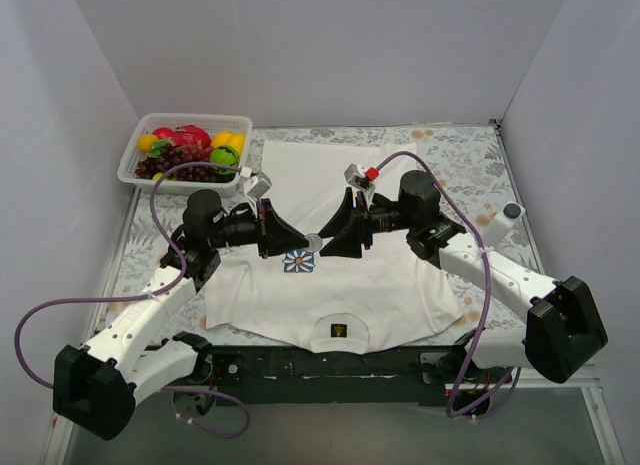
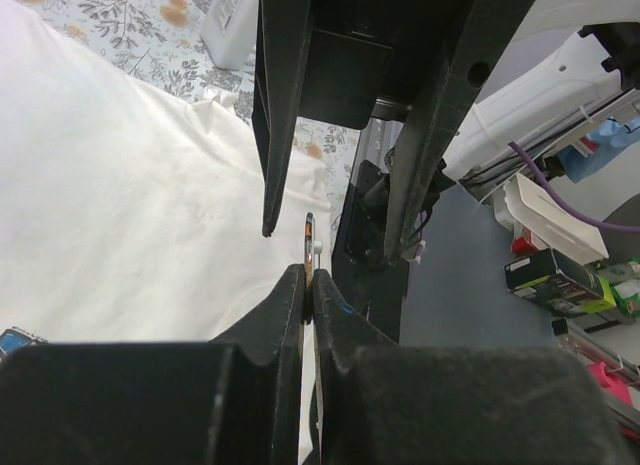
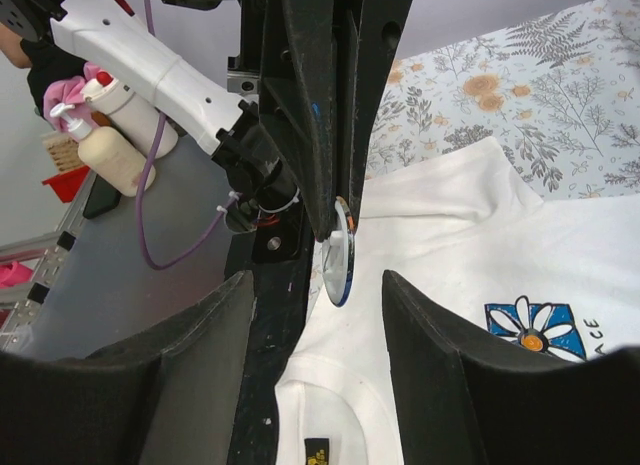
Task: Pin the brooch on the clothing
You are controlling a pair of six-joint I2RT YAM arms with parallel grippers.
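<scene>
The white T-shirt lies flat on the table, its blue-and-white flower emblem on the chest and its black neck label near the front edge. My left gripper is shut on the brooch, a thin round disc held high above the shirt beside the emblem. In the left wrist view the brooch shows edge-on between the closed fingertips. My right gripper is open and faces the left one. In the right wrist view the brooch hangs between its spread fingers, not touching them.
A white basket of plastic fruit stands at the back left. A small white cylinder stands at the right edge. White walls enclose the table on three sides. A floral cloth covers the table around the shirt.
</scene>
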